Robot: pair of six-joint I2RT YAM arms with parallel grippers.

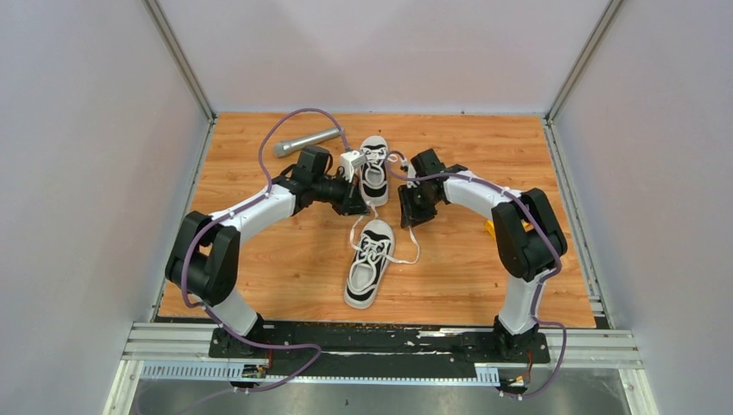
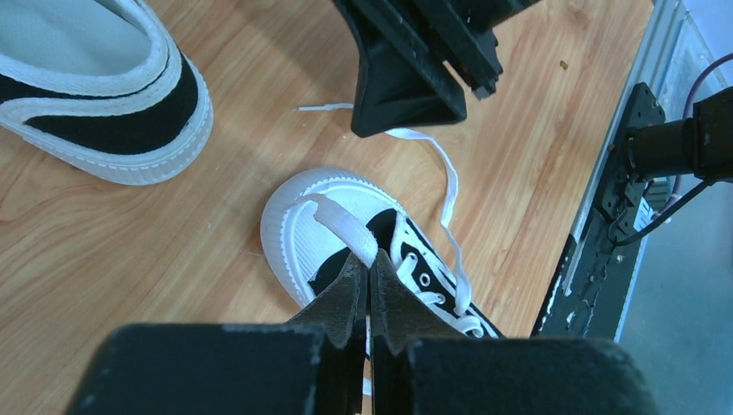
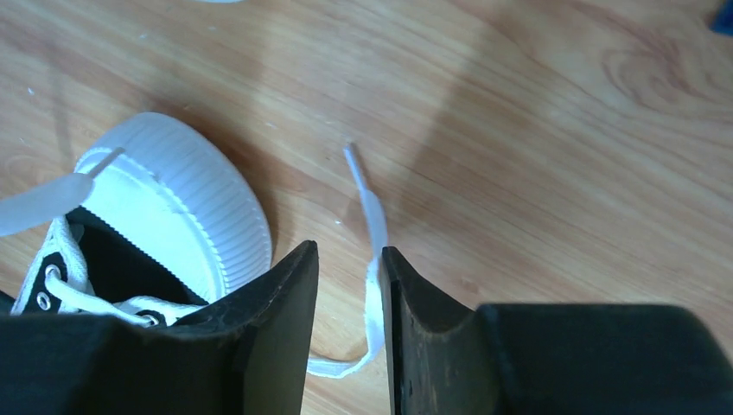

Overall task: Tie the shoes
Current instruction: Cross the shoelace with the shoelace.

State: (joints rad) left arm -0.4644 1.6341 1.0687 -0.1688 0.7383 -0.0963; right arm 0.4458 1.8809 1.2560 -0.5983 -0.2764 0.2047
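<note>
Shoes (image 1: 370, 264) show no bow yet: left claw (image 2: 369, 262) pinching one lace (image 2: 341, 223), right claw (image 3: 348, 259) narrowly parted astride other lace end (image 3: 373, 216); crossing and knotting left.

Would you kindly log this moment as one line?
left hand shut on lace | right hand open, straddling lace end | near shoe untied

Table (image 3: 562, 104): wood-grain board, smooth, low sheen. Shoes (image 1: 370, 264): black woven canvas, matt. Toe cap (image 3: 199, 207): white rubber, finely ribbed, matt. Lace (image 3: 373, 225): flat white woven cloth. Right fingers (image 3: 277, 320): black plastic, matt, edges scuffed pale. Microphone (image 1: 307, 141): grey, metallic sheen. Rails (image 1: 164, 341): bare metal. Walls (image 1: 78, 173): pale, matt panels.
</note>
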